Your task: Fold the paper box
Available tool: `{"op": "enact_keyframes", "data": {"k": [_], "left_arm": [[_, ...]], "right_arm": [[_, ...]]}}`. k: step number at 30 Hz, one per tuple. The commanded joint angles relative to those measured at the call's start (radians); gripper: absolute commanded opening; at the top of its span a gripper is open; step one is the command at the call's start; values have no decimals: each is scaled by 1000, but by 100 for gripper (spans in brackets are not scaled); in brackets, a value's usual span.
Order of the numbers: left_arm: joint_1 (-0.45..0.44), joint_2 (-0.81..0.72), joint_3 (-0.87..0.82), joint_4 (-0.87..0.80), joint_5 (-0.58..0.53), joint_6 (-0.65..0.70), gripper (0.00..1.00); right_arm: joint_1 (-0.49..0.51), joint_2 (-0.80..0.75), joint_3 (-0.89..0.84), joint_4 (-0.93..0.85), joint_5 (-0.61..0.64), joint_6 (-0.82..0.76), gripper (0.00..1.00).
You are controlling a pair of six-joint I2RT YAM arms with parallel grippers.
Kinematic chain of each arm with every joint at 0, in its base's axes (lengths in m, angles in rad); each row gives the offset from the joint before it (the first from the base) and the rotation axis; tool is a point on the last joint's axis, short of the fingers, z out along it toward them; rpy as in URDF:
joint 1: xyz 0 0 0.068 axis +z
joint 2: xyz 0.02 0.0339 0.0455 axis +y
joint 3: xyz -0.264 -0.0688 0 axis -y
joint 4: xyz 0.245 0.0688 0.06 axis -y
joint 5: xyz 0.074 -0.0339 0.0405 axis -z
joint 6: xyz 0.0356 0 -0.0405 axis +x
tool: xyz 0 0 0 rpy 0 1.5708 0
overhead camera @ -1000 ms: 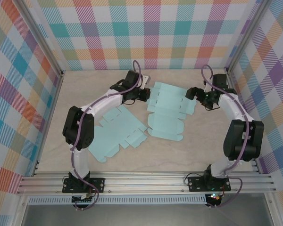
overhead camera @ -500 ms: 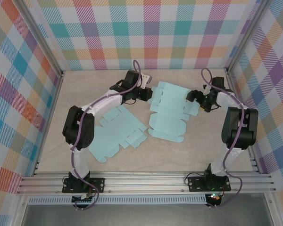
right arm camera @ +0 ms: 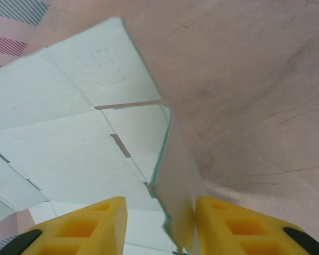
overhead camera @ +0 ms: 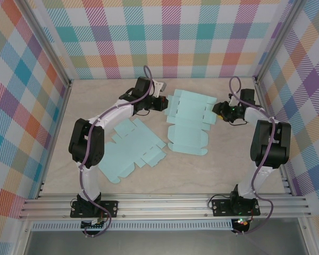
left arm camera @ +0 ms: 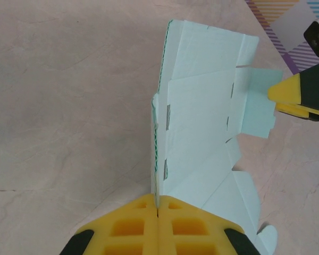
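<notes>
Seen from above as a flat paper box [overhead camera: 187,125] lying on the bench [overhead camera: 228,170] between the arms, but shown closer with its edge pinched tight in the left hand [left arm camera: 157,210] and a raised flap [right arm camera: 178,175] standing inside the half-wide right hand [right arm camera: 158,212], not yet squeezed.

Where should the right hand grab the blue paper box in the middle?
The upright flap on the right edge of the blue paper box, coming from the right. It stands off the table, so the fingers of the right gripper fit either side.
</notes>
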Motion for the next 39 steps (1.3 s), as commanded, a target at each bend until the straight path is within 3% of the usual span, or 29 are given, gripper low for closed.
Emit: {"op": "enact_keyframes", "data": {"k": [1, 6, 8, 14, 20, 25, 39], "left_arm": [[12, -7, -3, 62, 54, -38, 0], [21, -19, -20, 83, 85, -51, 0], [23, -32, -33, 97, 111, -50, 0], [26, -65, -48, 63, 192, 3, 0], [32, -83, -38, -4, 196, 58, 0], [47, -112, -48, -23, 227, 81, 0], [66, -172, -68, -72, 342, 127, 0]], "right_arm": [[-1, -5, -4, 35, -27, -28, 34], [-1, -23, -14, 5, 45, -58, 30], [-1, -29, -11, -6, 70, -70, 46], [-1, 10, 29, -47, 83, -125, 54], [0, 15, 26, -6, 61, -137, 56], [-1, 17, 34, -25, 67, -148, 66], [-1, -80, -115, 106, -68, -160, 70]]}}
